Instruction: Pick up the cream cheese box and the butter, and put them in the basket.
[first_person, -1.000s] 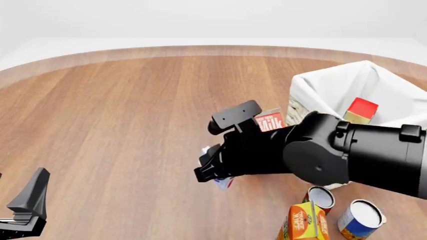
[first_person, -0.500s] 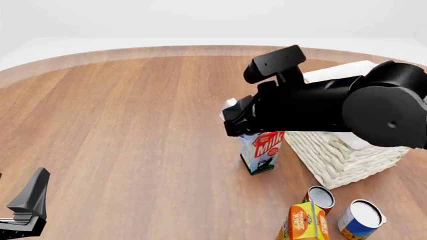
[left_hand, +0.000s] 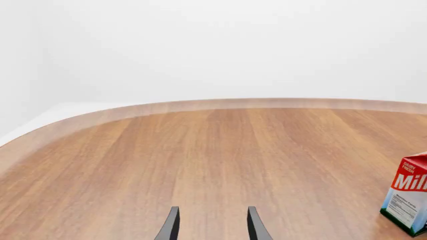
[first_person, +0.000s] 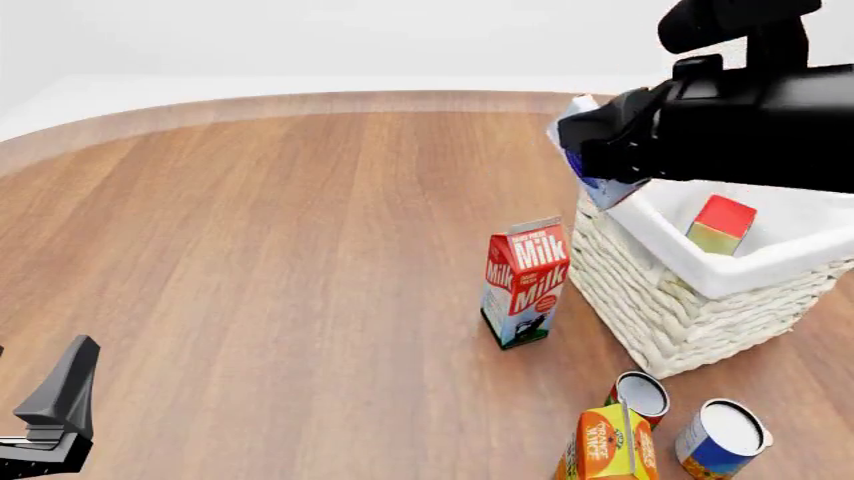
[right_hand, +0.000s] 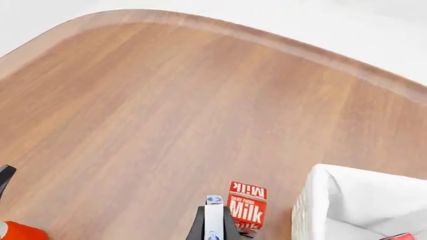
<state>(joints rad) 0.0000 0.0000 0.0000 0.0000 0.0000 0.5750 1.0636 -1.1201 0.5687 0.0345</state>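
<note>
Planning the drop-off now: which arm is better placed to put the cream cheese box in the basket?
The right. Its gripper already holds the cream cheese box up at the basket's rim, while the left gripper sits open and empty, far across the table.

right arm raised high at the front view's upper right, right gripper (first_person: 597, 160) clamped on a thin white-and-blue box (right_hand: 213, 221). left gripper (left_hand: 210, 225) low at near left, fingers apart, holding nothing.
</note>
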